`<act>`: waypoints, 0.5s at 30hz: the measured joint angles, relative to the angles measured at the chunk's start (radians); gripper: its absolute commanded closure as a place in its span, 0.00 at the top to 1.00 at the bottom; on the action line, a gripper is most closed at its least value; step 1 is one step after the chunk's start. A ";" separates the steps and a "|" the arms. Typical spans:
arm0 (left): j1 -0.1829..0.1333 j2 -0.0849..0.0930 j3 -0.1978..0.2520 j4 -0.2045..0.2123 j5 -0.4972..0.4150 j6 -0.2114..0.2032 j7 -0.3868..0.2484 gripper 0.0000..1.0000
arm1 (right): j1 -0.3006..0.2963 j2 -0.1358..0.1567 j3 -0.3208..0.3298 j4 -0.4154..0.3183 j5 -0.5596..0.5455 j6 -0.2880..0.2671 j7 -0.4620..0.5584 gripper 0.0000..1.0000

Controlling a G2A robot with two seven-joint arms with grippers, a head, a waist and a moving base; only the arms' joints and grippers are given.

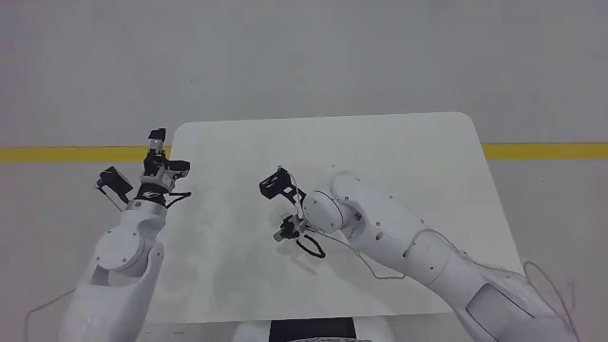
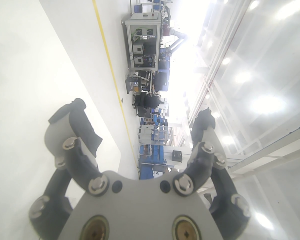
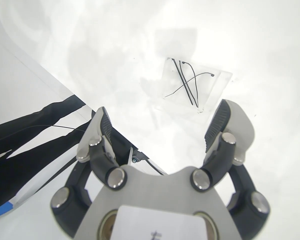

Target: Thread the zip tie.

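Note:
Several thin black zip ties [image 3: 187, 83] lie crossed in a shallow clear tray [image 3: 221, 82] on the white table [image 1: 380, 152]. My right gripper [image 3: 162, 108] hovers above the table just short of the tray, open, with nothing between its ribbed pads [image 3: 216, 118]. From above, the right gripper [image 1: 285, 230] sits over the table's left-middle part. My left gripper [image 2: 141, 108] is open and holds nothing; it is raised at the table's left edge and points out across the room. In the top view the left gripper [image 1: 163, 157] sits at that edge.
The table's near edge [image 3: 65, 91] runs close to the right gripper. Grey floor with a yellow line [image 1: 532, 151] surrounds the table. Machinery and racks [image 2: 145, 43] stand far off in the room.

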 measured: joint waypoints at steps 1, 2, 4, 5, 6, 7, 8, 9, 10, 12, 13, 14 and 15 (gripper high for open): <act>0.000 0.000 0.000 0.000 0.000 0.000 0.000 1.00 | 0.000 0.000 0.000 0.000 0.000 0.000 0.000 1.00; 0.000 0.000 0.000 0.000 0.000 0.000 0.000 1.00 | 0.000 0.000 0.000 0.000 0.000 0.000 0.000 1.00; 0.000 0.000 0.000 0.000 0.000 0.000 0.000 1.00 | 0.000 0.000 0.000 0.000 0.000 0.000 0.000 1.00; 0.000 0.000 0.000 0.000 0.000 0.000 0.000 1.00 | 0.003 -0.001 -0.006 0.006 -0.007 0.001 0.005 1.00; 0.000 0.000 0.000 0.000 0.000 0.000 0.000 1.00 | 0.007 -0.003 -0.016 0.013 -0.023 0.005 0.013 1.00; 0.000 0.000 0.000 0.000 0.000 0.000 0.000 1.00 | 0.012 -0.007 -0.026 0.021 -0.041 0.011 0.023 1.00; 0.000 0.000 0.000 0.000 0.000 0.000 0.000 1.00 | 0.019 -0.012 -0.038 0.030 -0.058 0.018 0.036 1.00; 0.000 0.000 0.000 0.000 0.000 0.000 0.000 1.00 | 0.024 -0.016 -0.043 0.035 -0.063 0.022 0.043 1.00; 0.000 0.000 0.000 0.000 0.000 0.000 0.000 1.00 | 0.026 -0.018 -0.046 0.037 -0.064 0.023 0.047 1.00; 0.000 0.000 0.000 0.000 0.000 0.000 0.000 1.00 | 0.027 -0.018 -0.046 0.038 -0.063 0.023 0.047 1.00; 0.000 0.000 0.000 0.000 0.000 0.000 0.000 1.00 | 0.026 -0.018 -0.045 0.037 -0.063 0.023 0.047 1.00; 0.000 0.000 0.000 0.000 0.000 0.000 0.000 1.00 | 0.026 -0.018 -0.045 0.037 -0.062 0.023 0.047 1.00; 0.000 0.000 0.000 0.000 0.000 0.000 0.000 1.00 | 0.026 -0.018 -0.045 0.037 -0.062 0.023 0.046 1.00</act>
